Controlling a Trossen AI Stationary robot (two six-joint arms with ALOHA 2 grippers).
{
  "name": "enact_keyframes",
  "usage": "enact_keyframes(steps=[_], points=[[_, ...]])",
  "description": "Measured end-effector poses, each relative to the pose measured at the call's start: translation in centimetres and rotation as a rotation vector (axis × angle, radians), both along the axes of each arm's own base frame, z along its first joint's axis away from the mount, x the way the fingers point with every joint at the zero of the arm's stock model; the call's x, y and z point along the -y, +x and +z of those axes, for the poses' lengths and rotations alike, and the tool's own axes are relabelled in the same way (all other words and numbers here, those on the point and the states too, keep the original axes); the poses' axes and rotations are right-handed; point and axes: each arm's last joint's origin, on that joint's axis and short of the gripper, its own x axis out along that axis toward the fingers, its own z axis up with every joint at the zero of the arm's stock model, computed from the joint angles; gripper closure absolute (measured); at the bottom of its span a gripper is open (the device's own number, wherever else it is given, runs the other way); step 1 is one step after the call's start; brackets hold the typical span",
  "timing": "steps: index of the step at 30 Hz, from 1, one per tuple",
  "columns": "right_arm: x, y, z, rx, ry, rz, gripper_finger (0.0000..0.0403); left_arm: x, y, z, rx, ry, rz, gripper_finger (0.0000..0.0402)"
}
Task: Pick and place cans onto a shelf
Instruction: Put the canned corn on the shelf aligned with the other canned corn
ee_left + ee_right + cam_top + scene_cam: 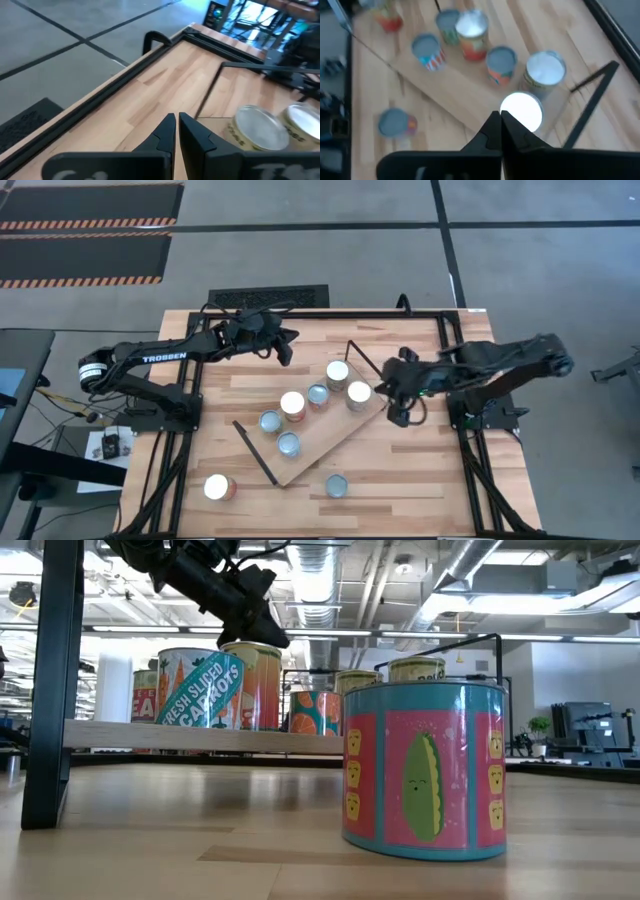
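Six cans stand on the light-wood shelf.

An industrial lab hall: exposed ceiling ducts, striped floor mats, monitor desks behind.

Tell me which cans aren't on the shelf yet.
Two: the white-topped can near the table's front-left corner, and the blue-grey-topped can just off the shelf's front edge. The other six stand on the board.

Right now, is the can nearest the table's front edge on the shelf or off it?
Off. The can stands upright on the tabletop, apart from the shelf.
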Motion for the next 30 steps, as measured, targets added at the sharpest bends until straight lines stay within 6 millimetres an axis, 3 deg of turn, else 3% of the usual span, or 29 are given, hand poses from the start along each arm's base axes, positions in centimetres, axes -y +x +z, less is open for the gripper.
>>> enact_keyframes(steps=[6,14,21,30], points=[[1.8,-2.7,-3.8,0.235,0.030,-0.024,0.0399,0.8,0.4,0.4,0.027,-0.045,-0.116,0.0393],[3.5,-5.5,-7.3,0.456,0.110,0.055,0.0399,4.6,2.1,4.3,0.045,-0.013,-0.221,0.0400],[4.6,-6.5,-9.1,0.402,0.103,0.139,0.0399,9.9,1.6,7.1,-0.165,-0.073,-0.288,0.0401],[6.3,-6.7,-9.2,0.407,0.040,0.264,0.0399,18.1,-1.7,10.2,-0.243,-0.259,-0.167,0.0401]])
